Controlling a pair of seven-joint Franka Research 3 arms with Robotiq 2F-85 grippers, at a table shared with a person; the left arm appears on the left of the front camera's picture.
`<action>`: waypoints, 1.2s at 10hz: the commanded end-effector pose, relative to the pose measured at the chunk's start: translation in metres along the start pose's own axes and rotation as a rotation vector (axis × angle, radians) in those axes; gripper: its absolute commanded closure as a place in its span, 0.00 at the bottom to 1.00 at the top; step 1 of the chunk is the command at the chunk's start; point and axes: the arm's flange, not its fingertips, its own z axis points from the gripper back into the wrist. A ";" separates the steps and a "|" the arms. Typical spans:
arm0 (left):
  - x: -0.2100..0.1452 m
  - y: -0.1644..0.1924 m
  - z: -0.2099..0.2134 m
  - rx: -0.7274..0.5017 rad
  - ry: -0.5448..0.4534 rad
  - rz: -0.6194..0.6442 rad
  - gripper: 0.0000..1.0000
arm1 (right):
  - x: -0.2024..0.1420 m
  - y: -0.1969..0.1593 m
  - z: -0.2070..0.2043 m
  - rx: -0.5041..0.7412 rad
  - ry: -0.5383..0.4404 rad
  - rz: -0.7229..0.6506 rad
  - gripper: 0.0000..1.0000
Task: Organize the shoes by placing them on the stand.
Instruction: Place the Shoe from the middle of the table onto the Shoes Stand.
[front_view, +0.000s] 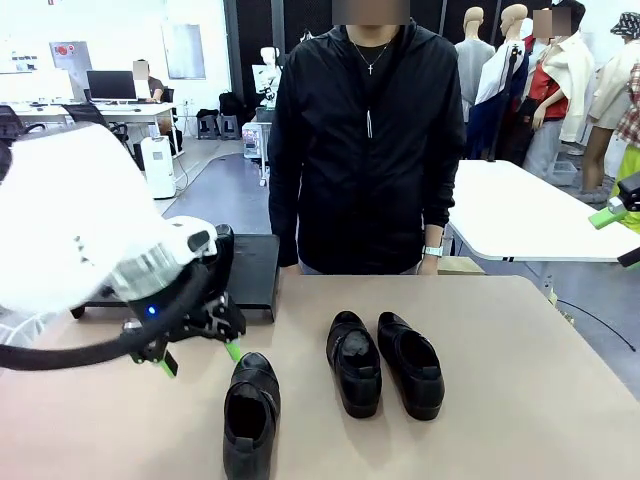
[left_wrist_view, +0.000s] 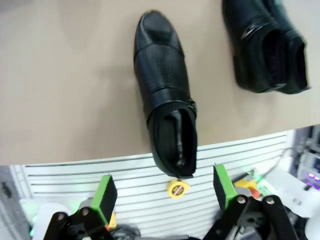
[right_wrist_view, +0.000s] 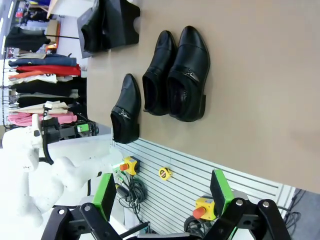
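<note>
A: Shoes (front_view: 353, 365) – glossy black leather dress type, low-cut, round toes. Where are they vs the jaws?

B: 3 on the tan worktop (front_view: 520, 400). Lone shoe (front_view: 250, 415) is straight ahead of the left gripper (left_wrist_view: 164, 192), centred betw its green pads (left_wrist_view: 105, 192). Pair (left_wrist_view: 265, 45) lies further out & off to one side of those jaws, well apart from the lone one.

A: Long axis?

B: Runs away from the jaws: heel end nearest, toe furthest, a touch skewed. So the pads sit either side of the shoe's width, not its length. Closing line crosses the narrow way. OK for a side pinch I'd say, maybe w/ a small wrist turn.

A: Jaws state?

B: Left: spread wide, nothing in them, not touching the shoe. Hovering above it, going by the front view. Right gripper (right_wrist_view: 162, 191): also spread wide, nothing held.

A: Which arm's nearer?

B: Left, easily. From the right jaws all 3 shoes are well ahead, across the worktop.

A: Stand?

B: Low black stand (front_view: 255, 270) sits beyond the left jaws, on the toe side of the lone shoe. Dark shape on it in the right wrist view, poss a shoe, can't tell.

A: Next?

B: Prob lower left jaws over the shoe's mid part, close across the width, lift, carry twd stand. Glossy leather may slip.
</note>
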 end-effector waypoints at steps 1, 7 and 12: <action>-0.007 -0.006 -0.014 0.053 0.004 -0.013 0.00 | -0.001 -0.001 0.002 -0.007 0.005 0.012 0.00; -0.009 -0.021 -0.105 0.206 0.071 0.073 0.00 | -0.001 -0.001 0.002 -0.007 0.005 0.012 0.00; -0.006 -0.016 -0.134 0.275 0.089 0.095 0.59 | -0.001 -0.001 0.002 -0.007 0.005 0.012 0.00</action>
